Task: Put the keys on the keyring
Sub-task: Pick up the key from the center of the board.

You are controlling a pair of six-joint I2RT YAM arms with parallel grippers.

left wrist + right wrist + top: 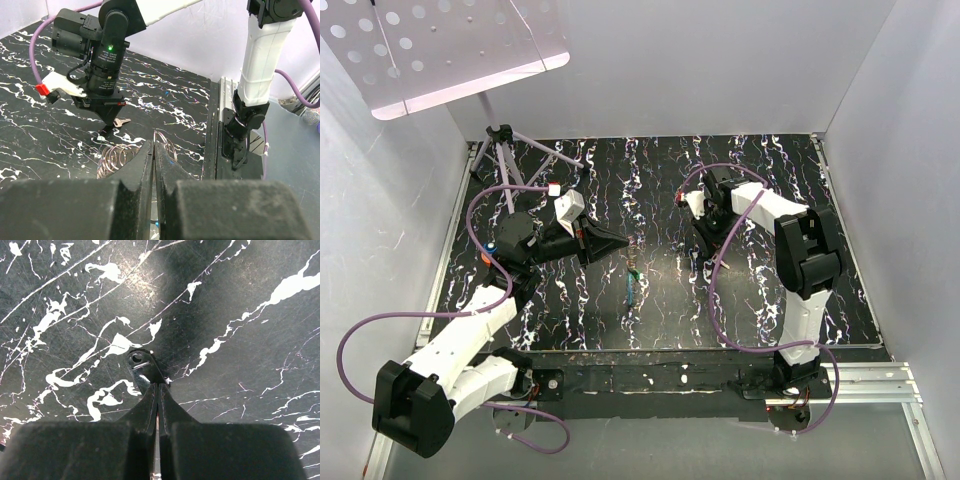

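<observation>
- Now the ring (116,157) shows as thin wire loops standing up at the tip of the left claw (154,149), near the middle of the worktop (760,300).
- The left claw's fingers are pressed together, and they seem to pinch the ring.
- A plain key (139,363) lies just past the ring, low on the worktop.
- The right claw (157,389) points down, with its fingers squeezed tight on that key. The key's head, which has a hole in it, sticks out.
- Teal and blue keys (635,284) hang together from the ring.
</observation>
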